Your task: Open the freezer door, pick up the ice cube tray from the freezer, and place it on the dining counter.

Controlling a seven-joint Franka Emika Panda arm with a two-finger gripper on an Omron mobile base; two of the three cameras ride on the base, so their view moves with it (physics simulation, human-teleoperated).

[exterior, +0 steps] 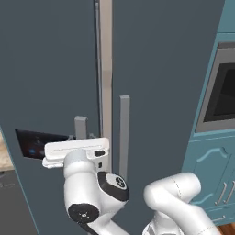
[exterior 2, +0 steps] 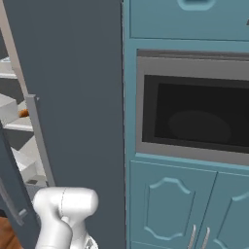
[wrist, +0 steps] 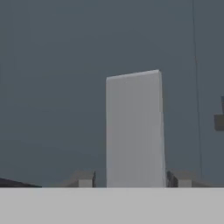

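My claw (wrist: 131, 179) sits right at the freezer door (exterior: 46, 92), its two fingertips (wrist: 83, 178) standing apart on either side of the door's grey bar handle (wrist: 133, 131). The handle fills most of the gap between them, but I cannot tell whether the tips touch it. From the left base view, my hand is pressed close to the upper end of that handle (exterior: 81, 127), just beside the black display panel (exterior: 34, 143) with its blue lights. The door stands slightly ajar, with a pale strip of the freezer (exterior: 106, 69) showing between it and the plain door (exterior: 160, 69). From the right base view, light shelves (exterior 2: 12, 124) show inside. A built-in oven (exterior 2: 194, 109) sits in teal cabinets (exterior 2: 170, 204) to the right.
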